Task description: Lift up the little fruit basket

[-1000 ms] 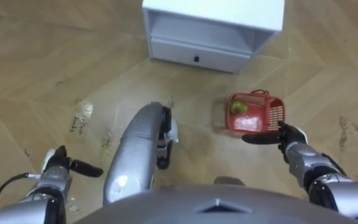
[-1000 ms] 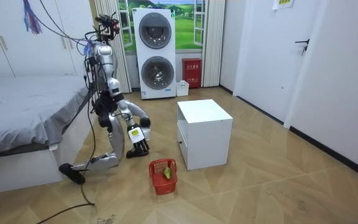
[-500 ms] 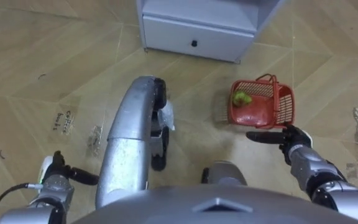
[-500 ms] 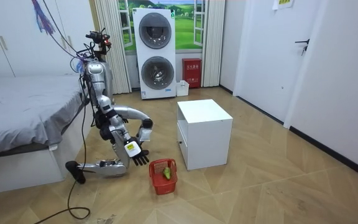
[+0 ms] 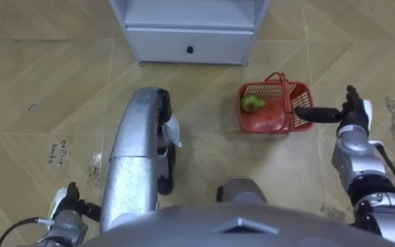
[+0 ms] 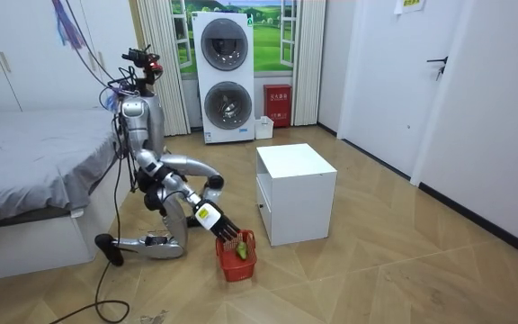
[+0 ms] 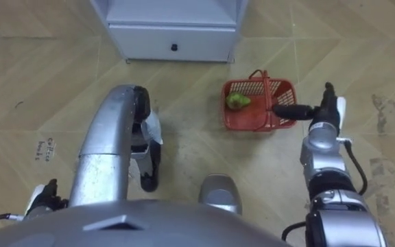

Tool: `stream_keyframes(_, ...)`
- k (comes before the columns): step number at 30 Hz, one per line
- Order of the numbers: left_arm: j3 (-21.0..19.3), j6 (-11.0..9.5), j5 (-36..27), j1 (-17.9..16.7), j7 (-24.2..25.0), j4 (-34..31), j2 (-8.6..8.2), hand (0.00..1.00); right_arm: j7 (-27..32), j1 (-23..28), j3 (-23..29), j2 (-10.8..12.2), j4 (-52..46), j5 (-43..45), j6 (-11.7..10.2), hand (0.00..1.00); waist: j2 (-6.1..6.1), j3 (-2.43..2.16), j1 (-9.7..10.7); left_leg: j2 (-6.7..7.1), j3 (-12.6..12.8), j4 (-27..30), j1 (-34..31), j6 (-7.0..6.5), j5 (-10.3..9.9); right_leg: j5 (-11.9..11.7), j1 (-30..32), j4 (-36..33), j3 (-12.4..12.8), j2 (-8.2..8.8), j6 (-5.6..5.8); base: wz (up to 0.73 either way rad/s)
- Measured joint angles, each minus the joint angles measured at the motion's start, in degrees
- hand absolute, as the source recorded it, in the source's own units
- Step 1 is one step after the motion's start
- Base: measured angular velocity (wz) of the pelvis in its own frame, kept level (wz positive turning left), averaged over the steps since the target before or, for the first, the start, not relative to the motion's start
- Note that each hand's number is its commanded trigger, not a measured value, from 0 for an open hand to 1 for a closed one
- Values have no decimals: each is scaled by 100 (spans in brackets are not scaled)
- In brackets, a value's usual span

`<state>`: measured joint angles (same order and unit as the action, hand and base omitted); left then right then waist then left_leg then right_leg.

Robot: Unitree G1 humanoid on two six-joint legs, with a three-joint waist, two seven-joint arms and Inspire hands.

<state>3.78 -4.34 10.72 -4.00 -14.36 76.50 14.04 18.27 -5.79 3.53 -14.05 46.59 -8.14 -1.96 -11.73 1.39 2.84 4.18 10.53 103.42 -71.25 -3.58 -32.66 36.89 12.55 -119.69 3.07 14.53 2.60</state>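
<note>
Left eye view: the basket (image 5: 269,125) was sat on the floor by a cabinet (image 5: 190,34), fruit (image 5: 252,103) inside. The right hand (image 5: 352,116) was held at its rim, fingers straight and spread, nothing gripped yet. The left hand (image 5: 66,204) was parked low. Room view: the robot was knelt by the bed (image 6: 34,171). Reach stage, probably. Next the handle (image 5: 280,86) would need to be wrapped.

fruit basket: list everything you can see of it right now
The fruit basket is rectangular and red, with lattice walls that look plastic and a thin handle arched upright over its middle. It stands on the wooden floor before the right corner of the white cabinet. A green fruit lies in its left end. The right hand, fingers straight, reaches its right rim; contact is unclear.
</note>
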Motion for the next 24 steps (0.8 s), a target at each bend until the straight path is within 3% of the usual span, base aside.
stream_keyframes(6,92,-83,2,-4,15,5,10,0,99,-182,10,-77,-48,5,-176,0,-24,8,-49,102,-10,-41,40,43,6,0,-62,-13,-8,55,-1,1)
stream_keyframes(10,207,-82,-3,-20,99,63,34,0,91,-184,-5,-77,-33,5,-178,0,-3,27,-177,157,5,-44,37,43,10,1,-93,-5,-39,101,-1,5)
stream_keyframes(19,441,-54,-1,-56,162,1,53,0,-106,-361,-160,-108,461,-1,-174,0,191,112,-500,194,3,-32,-256,12,39,5,159,-9,-104,114,7,5)
stream_keyframes(24,549,17,-185,-32,273,10,73,0,-267,-713,-234,-140,894,-96,-173,0,331,127,-654,229,3,-31,-381,-13,68,7,255,-13,-155,138,11,5)
